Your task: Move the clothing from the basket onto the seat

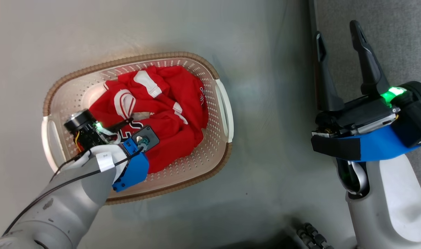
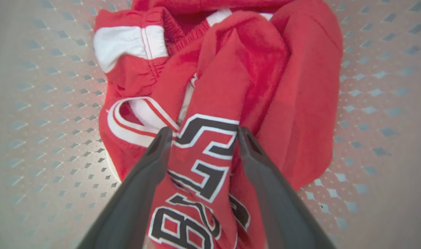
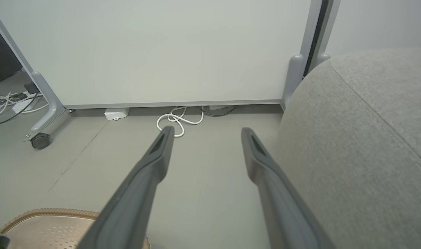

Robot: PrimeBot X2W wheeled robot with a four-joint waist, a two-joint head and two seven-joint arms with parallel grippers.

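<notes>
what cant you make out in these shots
Left wrist view: black-and-white block lettering on the red fabric clothing, broken by folds, dark fingers and the bottom edge.
Head view: left gripper fingertips, behind its own wrist.
Right wrist view: cream holed plastic basket, cut off at the bottom edge.

head: steeply down on basket [image 1: 183,55] and floor [image 1: 265,173] | left wrist: down, very near clothing [image 2: 210,86] in basket | right wrist: low, level, toward white panel [image 3: 162,52] | shared: basket
</notes>
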